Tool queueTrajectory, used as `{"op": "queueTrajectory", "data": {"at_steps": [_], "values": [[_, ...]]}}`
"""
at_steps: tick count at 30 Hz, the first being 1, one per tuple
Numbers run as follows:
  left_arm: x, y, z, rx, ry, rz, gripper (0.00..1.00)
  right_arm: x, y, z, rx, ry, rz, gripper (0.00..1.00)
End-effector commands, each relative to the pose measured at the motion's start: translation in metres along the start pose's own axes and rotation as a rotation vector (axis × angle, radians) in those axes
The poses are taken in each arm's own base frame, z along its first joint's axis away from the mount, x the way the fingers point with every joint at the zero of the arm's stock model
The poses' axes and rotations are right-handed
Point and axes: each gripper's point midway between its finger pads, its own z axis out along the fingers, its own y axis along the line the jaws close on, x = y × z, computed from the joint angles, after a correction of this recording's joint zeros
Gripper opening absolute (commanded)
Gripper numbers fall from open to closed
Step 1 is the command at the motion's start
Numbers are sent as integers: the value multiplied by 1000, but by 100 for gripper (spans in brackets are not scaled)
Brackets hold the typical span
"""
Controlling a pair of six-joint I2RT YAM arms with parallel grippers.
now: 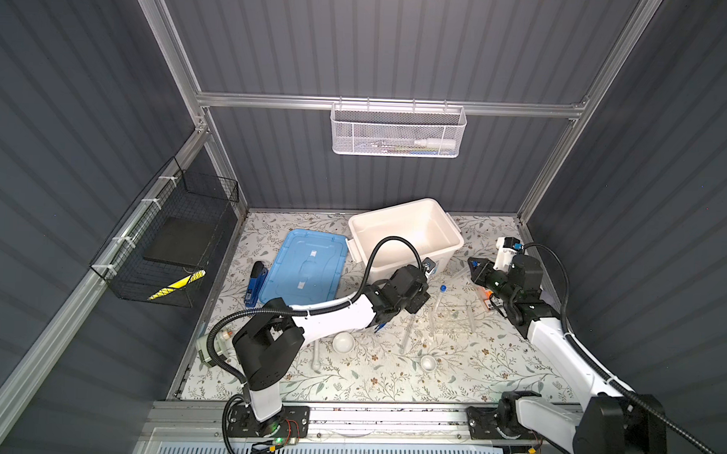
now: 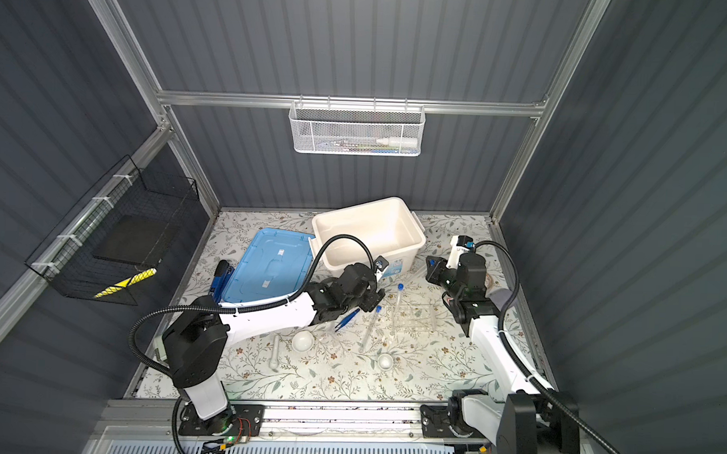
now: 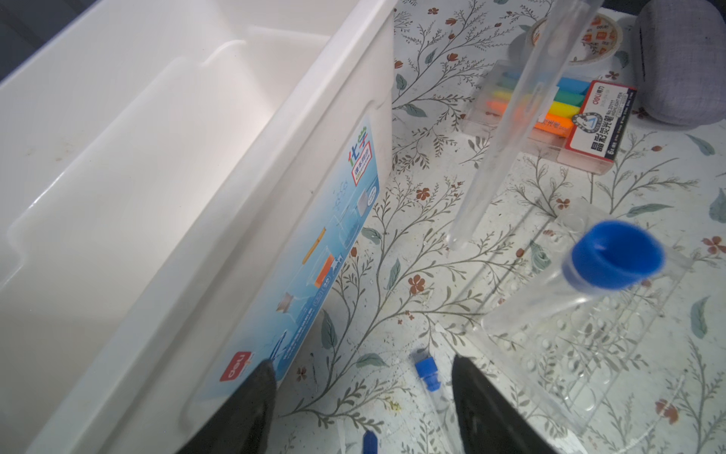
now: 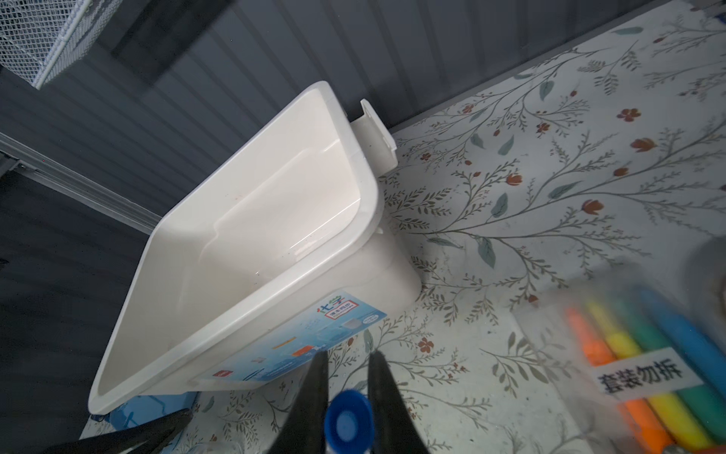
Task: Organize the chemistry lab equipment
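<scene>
One test tube (image 1: pixel 439 305) stands in the rack (image 1: pixel 458 320); the right tool (image 4: pixel 349 365) pinches a second tube (image 3: pixel 510 118), the third tube (image 2: pixel 370 330) lies on the bench (image 1: pixel 389 383) below the spread, empty left tool (image 3: pixel 361 363). Bowls (image 1: pixel 344 341), pestle (image 1: pixel 316 354), tweezers (image 2: pixel 347 319) lie outside the empty white box (image 1: pixel 407 229); I judge most is left

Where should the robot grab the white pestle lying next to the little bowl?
Grip the white pestle around the middle of its thin shaft, coming straight down from above and closing across its width. It lies flat on the table, so nothing can slip underneath, and its near end looks thicker. The bowl beside it sits apart, probably leaving enough room.
</scene>
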Motion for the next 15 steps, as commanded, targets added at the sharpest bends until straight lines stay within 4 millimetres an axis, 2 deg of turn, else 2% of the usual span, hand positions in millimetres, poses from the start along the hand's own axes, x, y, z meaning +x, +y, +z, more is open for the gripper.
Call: {"op": "queueTrajectory", "data": {"at_steps": [1,8,15], "values": [[11,2,-5,-3,38,-34,73,2,-12,-10,90,-8,-87,18],[36,0,0,-10,148,-78,73,7,-4,-28,136,-34,-202,18],[47,-3,-2,2,170,-119,73,23,10,-38,138,-31,-271,18]]}}
